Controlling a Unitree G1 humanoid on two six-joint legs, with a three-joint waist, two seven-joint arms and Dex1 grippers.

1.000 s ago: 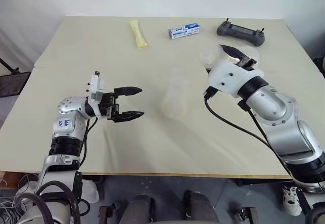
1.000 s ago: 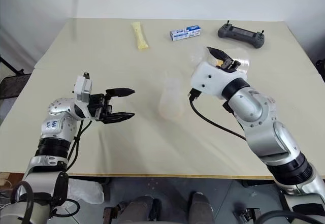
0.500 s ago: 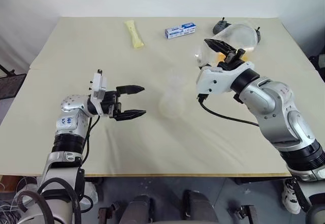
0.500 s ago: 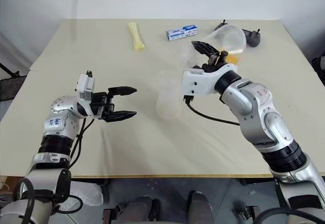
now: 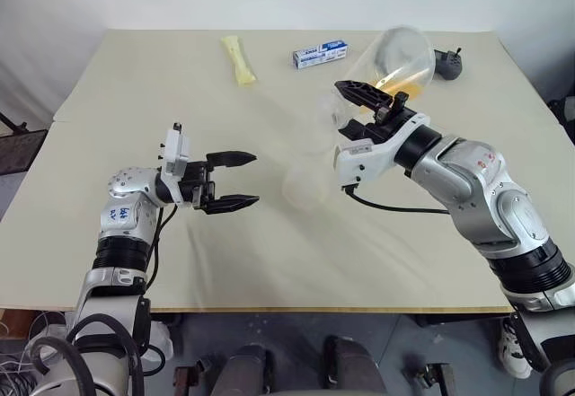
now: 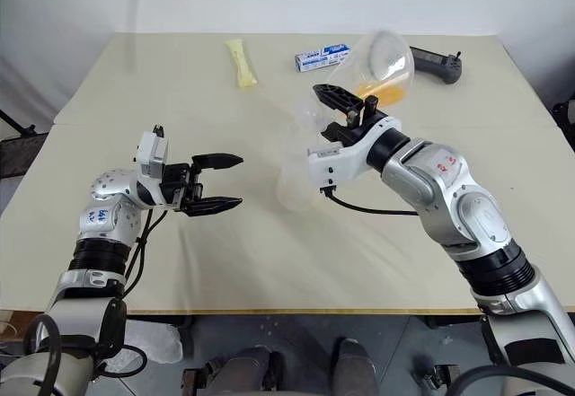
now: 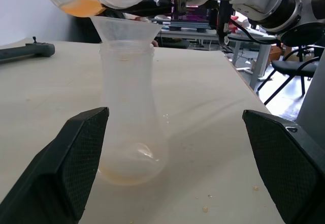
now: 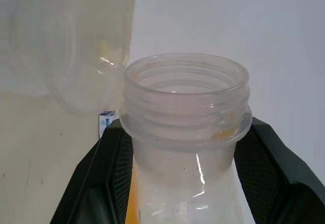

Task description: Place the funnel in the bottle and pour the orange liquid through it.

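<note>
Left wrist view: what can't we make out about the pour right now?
- Orange liquid: its container is cut off by the frame edge, so the amount left is unknown.
- Funnel stem: lost inside the bottle neck.
- Whether any liquid is flowing: too faint to tell.

We are seeing print on the small blue-and-white box (image 5: 321, 54) lying on the table (image 5: 135, 100), but we are reading none of it.

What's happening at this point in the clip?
The right gripper is shut on the neck of a clear jar, tipped over the funnel that sits in the bottle. The orange liquid pools near the jar's mouth; no stream shows. The left gripper hangs open beside the bottle, not touching it.
</note>
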